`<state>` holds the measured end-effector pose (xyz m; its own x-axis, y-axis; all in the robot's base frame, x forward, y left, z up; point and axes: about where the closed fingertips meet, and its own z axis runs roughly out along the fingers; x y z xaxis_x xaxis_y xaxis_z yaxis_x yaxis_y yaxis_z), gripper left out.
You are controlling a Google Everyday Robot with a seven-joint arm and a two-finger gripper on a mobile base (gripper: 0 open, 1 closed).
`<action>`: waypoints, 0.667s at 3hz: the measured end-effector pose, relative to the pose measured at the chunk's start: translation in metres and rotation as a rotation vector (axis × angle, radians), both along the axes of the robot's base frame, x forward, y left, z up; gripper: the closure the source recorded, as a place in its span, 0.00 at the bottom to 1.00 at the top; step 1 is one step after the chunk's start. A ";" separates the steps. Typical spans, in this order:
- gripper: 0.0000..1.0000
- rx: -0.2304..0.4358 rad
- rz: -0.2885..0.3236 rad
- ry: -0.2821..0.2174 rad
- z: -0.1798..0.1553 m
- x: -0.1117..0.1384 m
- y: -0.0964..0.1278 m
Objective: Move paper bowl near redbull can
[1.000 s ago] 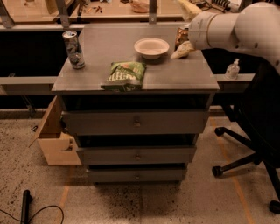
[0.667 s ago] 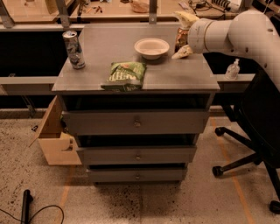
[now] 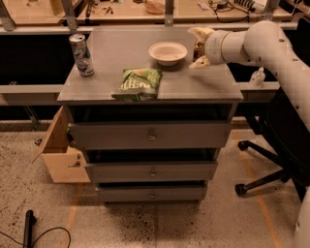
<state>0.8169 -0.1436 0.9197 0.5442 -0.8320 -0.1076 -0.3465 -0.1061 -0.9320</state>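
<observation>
- A speckled floor (image 3: 160,227) lay nearest, with a black cable (image 3: 28,231) at its left edge and the black base of an office chair (image 3: 259,178) to the right.
- A grey drawer cabinet (image 3: 150,136) stood in the middle, three drawers stacked in its front, and a cardboard box (image 3: 62,157) sat against its lower left side.
- On the cabinet top, a green chip bag (image 3: 138,83) lay flat near the front edge.
- The redbull can (image 3: 81,54) stood upright at the left edge, well apart from the other things.
- The paper bowl (image 3: 167,52) sat upright right of centre, behind the bag and far across the top from the can.
- The gripper (image 3: 194,48) hovered just right of the bowl on the end of the white arm (image 3: 261,41). Its claw stood partly open, one finger high and one low, gripping nothing. A brown patterned object (image 3: 198,44) showed in the gap.
- A wooden workbench (image 3: 135,10) ran along the back.
</observation>
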 end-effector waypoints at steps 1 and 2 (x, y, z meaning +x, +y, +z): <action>0.36 -0.006 0.029 0.023 -0.016 0.015 0.011; 0.41 -0.003 0.061 0.043 -0.026 0.028 0.026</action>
